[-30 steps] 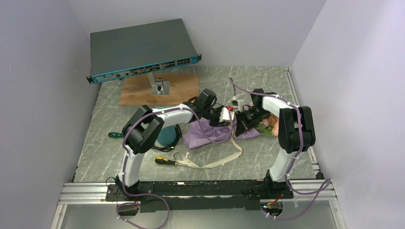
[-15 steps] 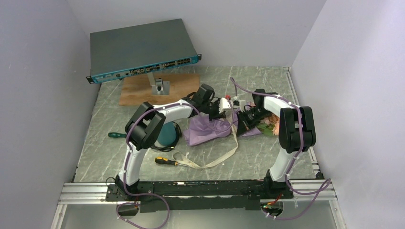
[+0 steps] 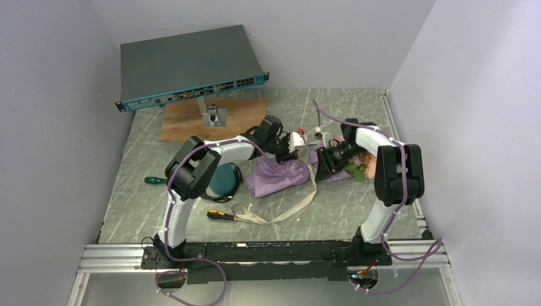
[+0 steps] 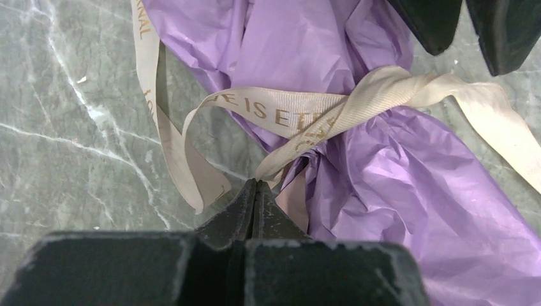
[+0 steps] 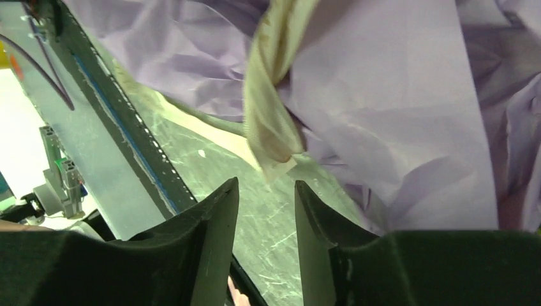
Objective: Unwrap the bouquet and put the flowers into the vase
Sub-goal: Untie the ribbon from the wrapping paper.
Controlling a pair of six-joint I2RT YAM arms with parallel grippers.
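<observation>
Right now the bouquet (image 3: 281, 173) lies flat on the table (image 3: 357, 207), about in the middle, between the two arms. Its long way runs from side to side: the purple paper points toward the left arm and the flowers (image 3: 359, 164) peek out at the right end, partly under the right arm. The cream ribbon (image 4: 274, 107) is wound around the thin middle of the paper. The left gripper (image 4: 256, 186) is closed tight, and its tips seem to pinch one strand of the ribbon right at the paper; the tight twist of the ribbon sits a little past those tips. The right gripper (image 5: 266, 186) is partly open and holds nothing. A twisted bit of ribbon hangs just past the gap between its fingers, close but not inside. So both grippers are at the ribbon, one from each side, and the left one is the one with a hold. The wrap looks not yet off, so the job is likely at the untying step. The next pull probably has to go away from the bouquet's middle, along the ribbon, so the loop slides open and the paper doesn't just drag along. The vase (image 3: 221, 183) stands well apart on the left side, under the bend of the left arm, far from the flowers at the right end.
</observation>
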